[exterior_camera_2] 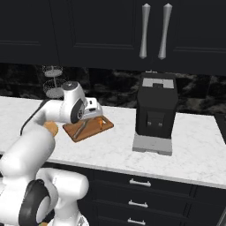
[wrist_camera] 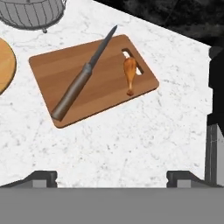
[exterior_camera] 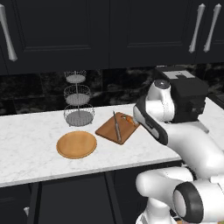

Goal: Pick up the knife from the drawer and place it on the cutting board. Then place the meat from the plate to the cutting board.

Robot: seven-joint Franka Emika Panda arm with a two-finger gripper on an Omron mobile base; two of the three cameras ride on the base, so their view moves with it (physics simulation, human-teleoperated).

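**Knife and meat both on board**

No readable text or brand marks anywhere. Left to right in hand view: plate [wrist_camera: 5, 65] at left edge; cutting board [wrist_camera: 92, 78] centre; knife [wrist_camera: 83, 74] lying diagonally across it, grey blade, brownish-grey handle; meat [wrist_camera: 129, 74], small orange-brown drumstick, beside slot handle. Gripper [wrist_camera: 111, 177] above bare counter [wrist_camera: 131, 140], fingers spread wide, holding nothing.
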